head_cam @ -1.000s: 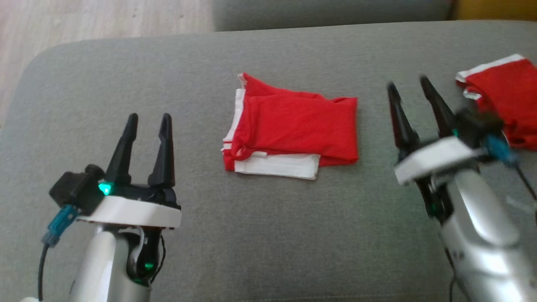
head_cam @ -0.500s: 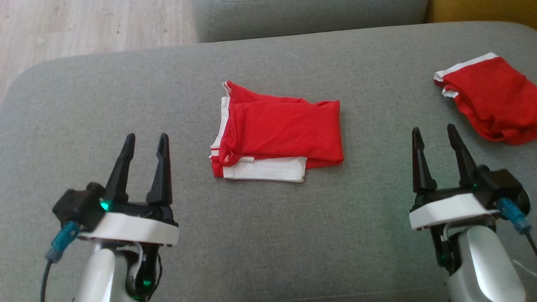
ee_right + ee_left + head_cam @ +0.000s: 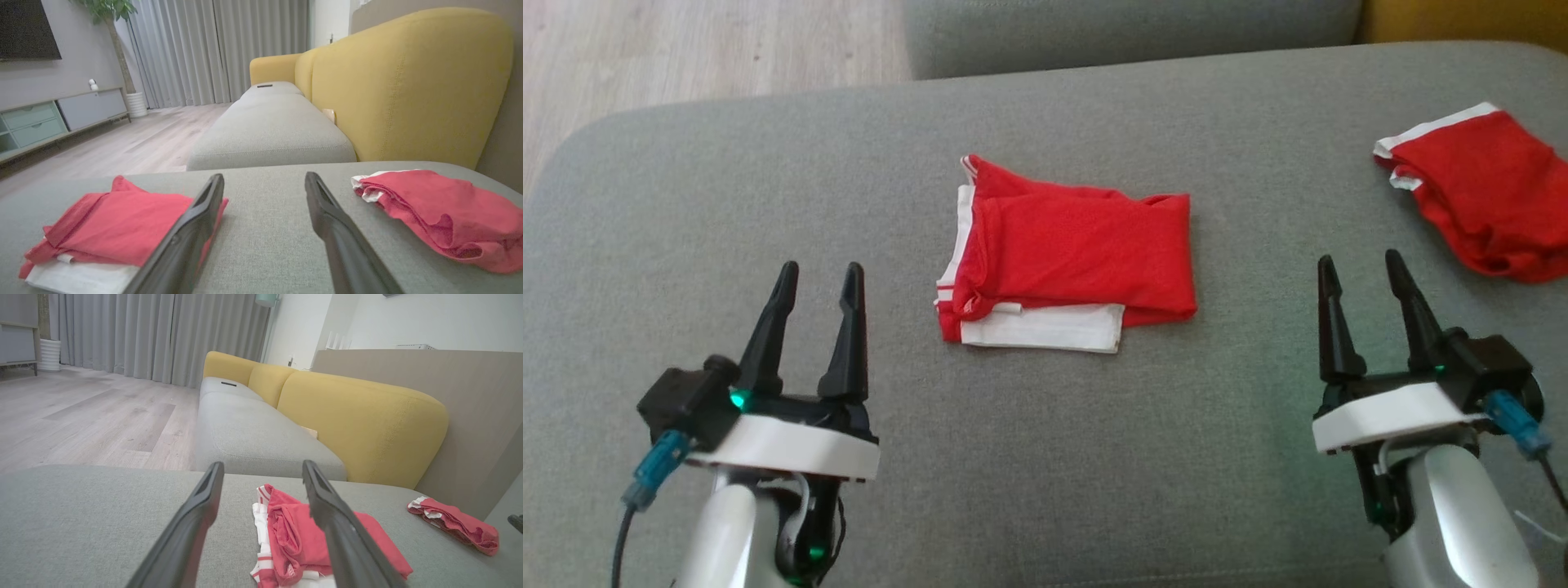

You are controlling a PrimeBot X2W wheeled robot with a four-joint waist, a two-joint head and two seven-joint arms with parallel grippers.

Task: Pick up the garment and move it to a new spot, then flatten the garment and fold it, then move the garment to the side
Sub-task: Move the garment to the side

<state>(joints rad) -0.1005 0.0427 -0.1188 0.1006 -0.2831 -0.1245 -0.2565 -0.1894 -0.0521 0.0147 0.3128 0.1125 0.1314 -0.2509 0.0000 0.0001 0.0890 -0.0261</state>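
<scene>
Head view, nearest first: got left gripper [image 3: 821, 269] at lower left, fingers spread, nothing between them. Same for right gripper [image 3: 1361, 258] at lower right: spread, empty. Both over bare grey cushion [image 3: 1045, 474]. Can't tell whether touching it.

Further out: see folded garment [image 3: 1078, 253] mid-cushion, ahead of and between the grippers, well apart from both. Red, with white bands on near and left edges. See crumpled garment [image 3: 1478, 196] ahead-right of right gripper, apart from it, near cushion's right end. Wood floor [image 3: 686, 49] past cushion's far left.

Left wrist view: looks straight at folded garment, seen between own fingers, partly behind one. Shows layered folds that head view flattens out.

Right wrist view: bare cushion between own fingers, one garment on either side.

Farthest, wrist views: yellow backrest, only a strip of it in head view; curtains, not in head view. From right wrist, also TV [image 3: 28, 28], plant [image 3: 110, 12], cabinet [image 3: 61, 114].
</scene>
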